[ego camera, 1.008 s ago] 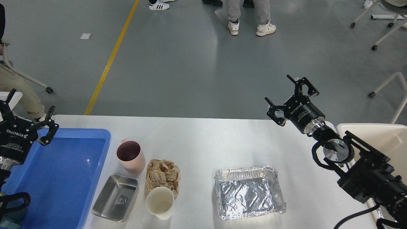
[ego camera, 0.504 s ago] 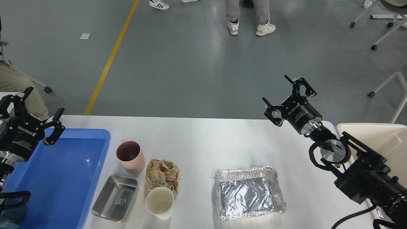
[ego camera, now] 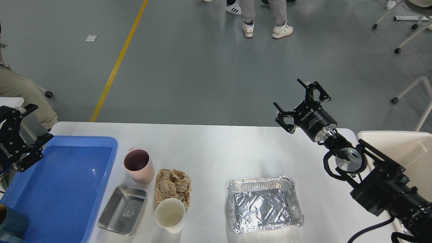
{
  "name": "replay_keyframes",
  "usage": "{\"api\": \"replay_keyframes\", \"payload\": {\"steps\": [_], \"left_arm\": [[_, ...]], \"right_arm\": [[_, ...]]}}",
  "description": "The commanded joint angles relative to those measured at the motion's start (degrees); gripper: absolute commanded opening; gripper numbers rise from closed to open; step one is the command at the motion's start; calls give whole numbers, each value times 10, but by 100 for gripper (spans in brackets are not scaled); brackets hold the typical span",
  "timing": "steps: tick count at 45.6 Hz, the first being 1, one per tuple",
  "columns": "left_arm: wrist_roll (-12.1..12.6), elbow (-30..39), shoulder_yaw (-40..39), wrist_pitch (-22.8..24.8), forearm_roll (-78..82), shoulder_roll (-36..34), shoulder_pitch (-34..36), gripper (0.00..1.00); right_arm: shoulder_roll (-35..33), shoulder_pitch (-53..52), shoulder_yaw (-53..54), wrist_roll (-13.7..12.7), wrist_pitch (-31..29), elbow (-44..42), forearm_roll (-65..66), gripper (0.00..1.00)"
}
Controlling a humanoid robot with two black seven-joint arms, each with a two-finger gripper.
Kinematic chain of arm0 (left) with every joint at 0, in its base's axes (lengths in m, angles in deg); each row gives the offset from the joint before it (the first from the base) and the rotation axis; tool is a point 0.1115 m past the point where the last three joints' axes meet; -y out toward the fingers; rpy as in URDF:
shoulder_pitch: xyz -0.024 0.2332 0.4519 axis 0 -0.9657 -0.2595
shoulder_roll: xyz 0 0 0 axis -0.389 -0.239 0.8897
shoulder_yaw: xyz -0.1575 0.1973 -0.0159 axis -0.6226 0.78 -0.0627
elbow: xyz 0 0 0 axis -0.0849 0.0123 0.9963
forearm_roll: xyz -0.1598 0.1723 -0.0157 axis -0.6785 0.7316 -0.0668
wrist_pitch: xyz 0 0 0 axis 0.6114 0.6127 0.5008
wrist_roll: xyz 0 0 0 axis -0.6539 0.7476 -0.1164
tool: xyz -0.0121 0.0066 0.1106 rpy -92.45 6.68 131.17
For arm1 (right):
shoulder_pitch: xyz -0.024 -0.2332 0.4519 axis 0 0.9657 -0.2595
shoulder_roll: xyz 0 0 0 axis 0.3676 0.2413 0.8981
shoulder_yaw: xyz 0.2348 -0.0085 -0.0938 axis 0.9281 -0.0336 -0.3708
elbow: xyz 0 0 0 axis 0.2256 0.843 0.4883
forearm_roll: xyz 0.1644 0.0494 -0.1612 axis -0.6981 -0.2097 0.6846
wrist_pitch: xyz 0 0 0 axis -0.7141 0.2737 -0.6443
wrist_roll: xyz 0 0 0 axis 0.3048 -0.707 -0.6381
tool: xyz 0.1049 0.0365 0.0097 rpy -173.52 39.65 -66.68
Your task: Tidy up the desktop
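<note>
The desktop (ego camera: pixel 216 148) spreads below both pincers. Right pincer (ego camera: pixel 297 101), marked ROBOTIQ, hangs fingers apart, holding nothing, over its far edge; below it, nearer me, sits an empty foil tray (ego camera: pixel 265 204). Left pincer (ego camera: pixel 25 135), likewise spread and empty, hovers beside the blue tray's (ego camera: pixel 67 189) far-left corner. Right of that, a pink cup (ego camera: pixel 138 166), steel pan (ego camera: pixel 123 209), crumpled paper (ego camera: pixel 173 184) and cream cup (ego camera: pixel 169 215), all empty.

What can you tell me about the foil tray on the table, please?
The foil tray is a shallow rectangular container of crinkled silvery aluminium with a rolled, slightly bent rim. It looks empty, its creased bottom catching the light. It sits flat and open side up on the white desktop, towards the near right, apart from the paper cup and crumpled brown paper. Neither gripper touches it.
</note>
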Motion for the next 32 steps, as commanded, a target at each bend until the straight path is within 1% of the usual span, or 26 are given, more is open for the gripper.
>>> {"api": "replay_keyframes", "payload": {"steps": [1,10,18,26,32], "left_arm": [[14,23,2,-3,26,-65,-12,97],[15,51,1,-1,34,-177,-18,98],[15,70,2,0,98,-263,-21,98],[15,114,1,-4,179,-284,-22,98],[14,126,-1,-2,202,-306,-22,98]], "right_arm": [[4,0,0,0,-1,0,0,100],[1,2,0,0,0,10,0,100],[-8,4,1,0,-1,15,0,100],[-8,3,1,0,-1,18,0,100],[-10,2,0,0,-1,22,0,100]]}}
